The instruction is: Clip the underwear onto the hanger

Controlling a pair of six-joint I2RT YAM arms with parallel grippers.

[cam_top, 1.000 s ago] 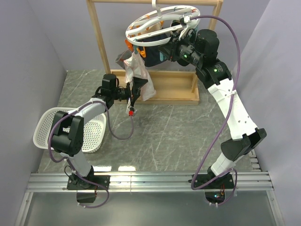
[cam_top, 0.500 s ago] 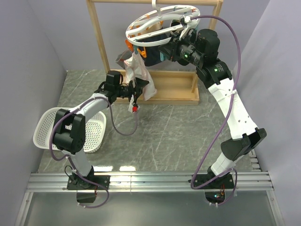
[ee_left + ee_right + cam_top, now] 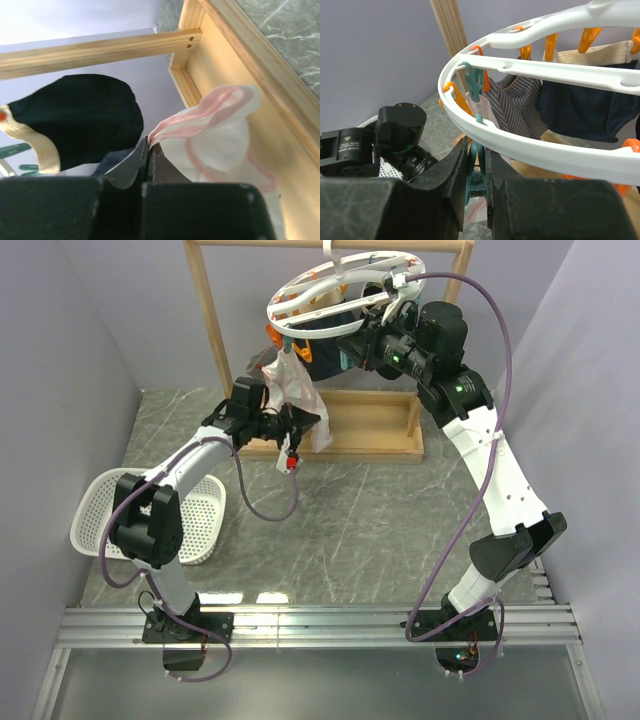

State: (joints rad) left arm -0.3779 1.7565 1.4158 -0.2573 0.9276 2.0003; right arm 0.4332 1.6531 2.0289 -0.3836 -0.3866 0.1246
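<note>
The white oval hanger (image 3: 345,290) hangs from the wooden rack's top bar. The underwear (image 3: 292,390), white with pink trim, hangs below the hanger's left side under a teal clip (image 3: 476,82). My left gripper (image 3: 300,423) is level with its lower part. In the left wrist view that gripper (image 3: 149,142) is shut on the pink-trimmed edge of the underwear (image 3: 220,130). My right gripper (image 3: 347,347) reaches under the ring. In the right wrist view it (image 3: 476,150) is shut on a teal clip (image 3: 477,172) below the hanger's rim (image 3: 545,150).
The wooden frame rack (image 3: 210,330) stands on the marble table at the back. Dark garments (image 3: 325,355) and a grey striped cloth (image 3: 512,105) hang from other clips. A white mesh basket (image 3: 100,520) sits at the left by the left arm.
The left arm has risen and moved right to the hanging underwear, and its gripper has gone from open to shut on the fabric's edge. The right arm has not moved.
</note>
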